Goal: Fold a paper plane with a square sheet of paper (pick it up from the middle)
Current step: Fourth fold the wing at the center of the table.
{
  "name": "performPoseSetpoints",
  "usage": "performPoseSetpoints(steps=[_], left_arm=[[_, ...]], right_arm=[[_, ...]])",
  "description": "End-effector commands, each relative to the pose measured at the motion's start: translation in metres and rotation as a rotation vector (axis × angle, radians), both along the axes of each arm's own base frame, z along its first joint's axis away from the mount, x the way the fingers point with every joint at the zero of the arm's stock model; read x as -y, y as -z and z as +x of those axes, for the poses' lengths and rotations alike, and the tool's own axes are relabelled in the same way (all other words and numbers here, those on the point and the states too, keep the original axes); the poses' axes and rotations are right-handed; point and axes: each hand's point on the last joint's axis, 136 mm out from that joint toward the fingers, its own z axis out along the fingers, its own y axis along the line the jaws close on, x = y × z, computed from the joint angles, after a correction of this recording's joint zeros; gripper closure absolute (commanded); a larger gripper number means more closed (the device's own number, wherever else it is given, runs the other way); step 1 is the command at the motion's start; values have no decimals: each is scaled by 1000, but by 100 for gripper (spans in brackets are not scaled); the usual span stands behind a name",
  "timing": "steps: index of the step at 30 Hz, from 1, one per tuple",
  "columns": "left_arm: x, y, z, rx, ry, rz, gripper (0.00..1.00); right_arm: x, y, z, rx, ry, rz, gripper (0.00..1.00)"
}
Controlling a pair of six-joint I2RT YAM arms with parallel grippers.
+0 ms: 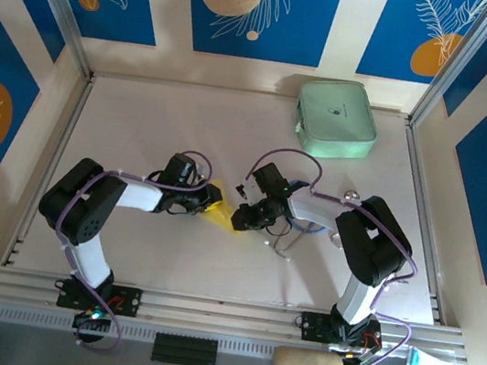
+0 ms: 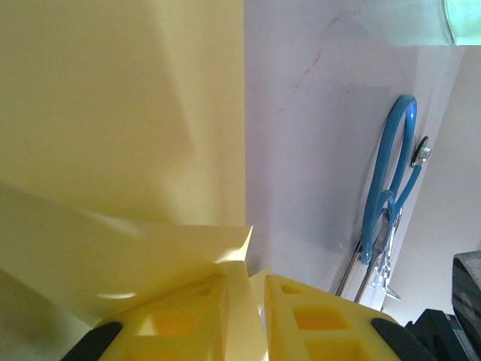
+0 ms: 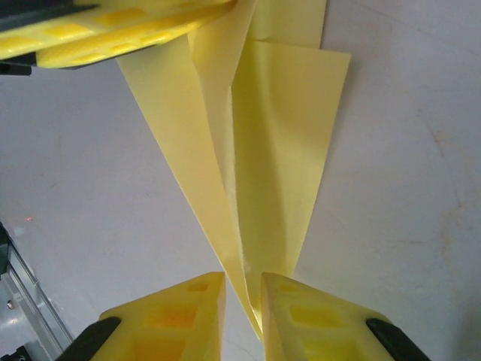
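Pale desk (image 1: 232, 134) boards sit inside blue-and-cream patterned walls. At mid-desk the left pincer (image 2: 246, 280) is slightly open around the wide end of the yellow paper plane (image 3: 263, 150), with paper running up between its yellow fingers. The right pincer (image 3: 243, 277) faces it, closing on the plane's pointed tip. The folded paper stretches between them, its centre ridge raised. Near it on the right lies a pair of blue-handled scissors. A mint-green case (image 1: 337, 119) rests at the far edge.
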Motion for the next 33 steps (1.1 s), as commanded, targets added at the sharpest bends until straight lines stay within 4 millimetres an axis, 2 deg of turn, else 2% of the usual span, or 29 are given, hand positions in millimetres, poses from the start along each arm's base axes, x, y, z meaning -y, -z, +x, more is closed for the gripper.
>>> performPoseSetpoints(steps=[1,12,22,30,33], left_arm=[[3,-13,3,20,7,-29,80],[4,-16,4,24,6,-38,78],[4,-22,4,32,5,-46,77],[5,-29,6,43,3,-52,76],[5,-31,7,47,4,-53,76]], right_arm=[[-3,1,-1,0,-24,-11,80],[-3,11,-5,-8,-39,-33,87],[-2,17,-6,-16,-42,-48,88],[-3,-11,8,92,-20,-25,80],[-3,-15,14,140,-9,-34,77]])
